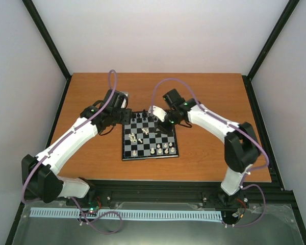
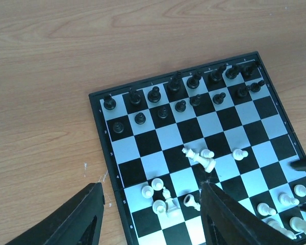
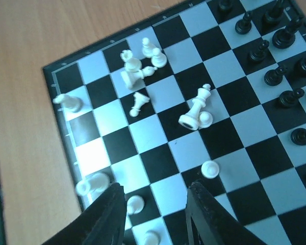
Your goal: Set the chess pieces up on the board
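Both jaws gape empty: left jaws at the upper-left corner of the board (image 1: 149, 157), right jaws over its squares. We see it mid-frame, open surface (image 1: 214, 102) all round.

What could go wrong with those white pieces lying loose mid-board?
1. The toppled white piece lies right beside a pawn, so gripping it may knock that pawn away.
2. The white cluster is tightly packed, and the open right gripper could scatter neighbours when picking one.
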You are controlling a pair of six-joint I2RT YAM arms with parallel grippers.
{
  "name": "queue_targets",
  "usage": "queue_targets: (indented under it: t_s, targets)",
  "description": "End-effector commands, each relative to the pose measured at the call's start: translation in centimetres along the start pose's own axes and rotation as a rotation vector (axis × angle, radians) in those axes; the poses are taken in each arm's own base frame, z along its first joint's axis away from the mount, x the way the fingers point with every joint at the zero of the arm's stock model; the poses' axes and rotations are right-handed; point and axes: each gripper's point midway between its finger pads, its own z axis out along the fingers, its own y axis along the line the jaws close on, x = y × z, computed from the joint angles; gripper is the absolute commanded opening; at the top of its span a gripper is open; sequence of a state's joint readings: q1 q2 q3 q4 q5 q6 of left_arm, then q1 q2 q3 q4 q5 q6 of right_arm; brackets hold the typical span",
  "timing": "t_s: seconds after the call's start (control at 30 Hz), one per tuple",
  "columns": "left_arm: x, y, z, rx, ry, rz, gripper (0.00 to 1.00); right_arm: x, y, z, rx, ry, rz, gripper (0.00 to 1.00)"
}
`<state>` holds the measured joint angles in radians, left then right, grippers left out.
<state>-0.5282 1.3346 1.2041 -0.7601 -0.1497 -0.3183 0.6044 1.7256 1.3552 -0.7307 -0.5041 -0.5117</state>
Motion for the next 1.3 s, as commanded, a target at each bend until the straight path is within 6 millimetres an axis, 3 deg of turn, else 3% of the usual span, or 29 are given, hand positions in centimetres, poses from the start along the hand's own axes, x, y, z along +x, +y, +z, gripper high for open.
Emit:
queue_targets:
  t_s: [0.0,0.2,0.57,0.9,1.27]
  targets:
    - [-1.8,0.5,-1.7,-0.01,-0.091,-0.034,0.55,-0.5,-1.7,2.6,0.062,0.085,-0.006,0.32]
    - [-2.3,2.8,-2.3,-0.095,-0.12,-0.081,0.55,-0.7,-3.0,6.1,0.071,0.163,0.0,0.29]
    - [-2.7,3.2,-3.5,-0.095,-0.156,-0.093,0.56,-1.1,-2.8,9.4,0.036,0.23,-0.001,0.24]
    - [-2.7,3.0,-3.7,-0.085,-0.159,-0.089,0.56,-0.9,-3.0,10.6,0.048,0.265,0.006,0.23]
    - [-2.6,2.9,-3.5,-0.081,-0.15,-0.082,0.56,0.5,-2.8,11.8,0.048,0.316,0.015,0.31]
